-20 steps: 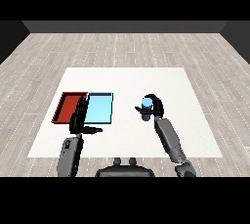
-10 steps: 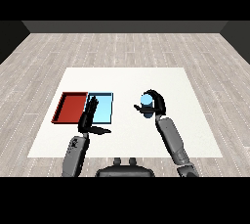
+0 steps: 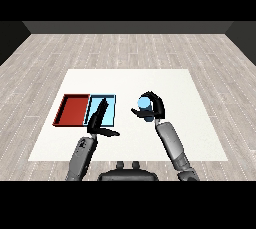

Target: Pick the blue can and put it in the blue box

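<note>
— White desk [image 3: 200, 138] on grey plank floor; what lies beside the hands?

— Off to the right hand's [image 3: 154, 107] left sit the red tray [image 3: 72, 110] and blue box [image 3: 111, 110], touching; the left hand [image 3: 99, 120], fingers straight and thumb spread, hovers over the blue box.

— And the blue can [image 3: 144, 106]?

— Right hand curls round it, apparently lifted. Picking looks done; carrying across and releasing remain.

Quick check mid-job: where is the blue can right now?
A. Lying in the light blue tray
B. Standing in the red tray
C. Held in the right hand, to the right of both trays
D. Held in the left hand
C: the right hand curls round the blue can, well to the right of the light blue tray and the red tray.
</note>
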`<state>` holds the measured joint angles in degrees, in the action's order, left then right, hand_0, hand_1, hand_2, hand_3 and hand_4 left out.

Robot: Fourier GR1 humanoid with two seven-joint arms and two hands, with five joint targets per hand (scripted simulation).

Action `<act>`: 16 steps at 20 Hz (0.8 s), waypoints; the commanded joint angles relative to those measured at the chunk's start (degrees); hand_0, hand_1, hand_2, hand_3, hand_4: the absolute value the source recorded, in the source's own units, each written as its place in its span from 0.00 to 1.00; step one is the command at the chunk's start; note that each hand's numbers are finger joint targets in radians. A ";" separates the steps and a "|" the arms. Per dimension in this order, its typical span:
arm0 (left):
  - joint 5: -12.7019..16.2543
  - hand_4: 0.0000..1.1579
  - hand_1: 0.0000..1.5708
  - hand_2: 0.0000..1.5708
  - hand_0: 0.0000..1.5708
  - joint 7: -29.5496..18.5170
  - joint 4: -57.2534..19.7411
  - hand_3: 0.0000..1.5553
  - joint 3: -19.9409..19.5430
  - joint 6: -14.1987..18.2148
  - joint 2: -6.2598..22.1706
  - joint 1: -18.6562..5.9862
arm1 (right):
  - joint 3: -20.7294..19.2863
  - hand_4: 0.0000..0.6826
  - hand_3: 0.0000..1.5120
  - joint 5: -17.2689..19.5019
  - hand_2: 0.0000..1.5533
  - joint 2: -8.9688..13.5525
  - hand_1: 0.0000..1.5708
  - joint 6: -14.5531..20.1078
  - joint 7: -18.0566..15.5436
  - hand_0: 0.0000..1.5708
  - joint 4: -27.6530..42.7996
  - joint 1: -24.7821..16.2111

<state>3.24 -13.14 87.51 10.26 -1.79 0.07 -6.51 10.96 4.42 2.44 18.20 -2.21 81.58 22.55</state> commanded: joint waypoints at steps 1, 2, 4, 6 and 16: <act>2.47 0.00 0.00 0.00 0.00 0.67 -6.33 0.00 -2.09 -1.35 -0.07 -5.03 | 2.63 0.90 0.93 4.00 0.93 -0.55 0.92 0.57 4.66 0.92 5.21 -0.93; 4.07 0.00 0.00 0.00 0.00 0.59 -6.67 0.00 2.86 2.00 -0.07 -5.27 | -1.51 0.90 0.92 0.94 0.93 -0.69 0.92 -1.74 -3.31 0.92 -4.70 1.70; 4.14 0.00 0.00 0.00 0.00 -1.40 -10.41 0.00 6.04 5.77 -0.07 -6.15 | 2.38 0.90 0.92 4.33 0.94 -2.30 0.92 0.06 0.30 0.92 1.29 -0.95; 4.34 0.00 0.00 0.00 0.00 0.29 -7.33 0.00 7.62 5.51 -0.07 -4.11 | -0.07 0.89 0.93 2.92 0.94 -2.05 0.93 -2.02 0.21 0.93 1.63 0.13; 9.27 0.00 0.00 0.00 0.00 -1.97 -15.44 0.00 10.16 10.19 -0.07 -11.37 | 3.42 0.89 0.92 3.79 0.94 -2.42 0.95 -1.26 3.09 0.95 5.08 0.54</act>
<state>9.54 -13.88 75.70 19.78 7.18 0.02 -14.31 13.91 8.60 0.27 17.20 -0.33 85.05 22.12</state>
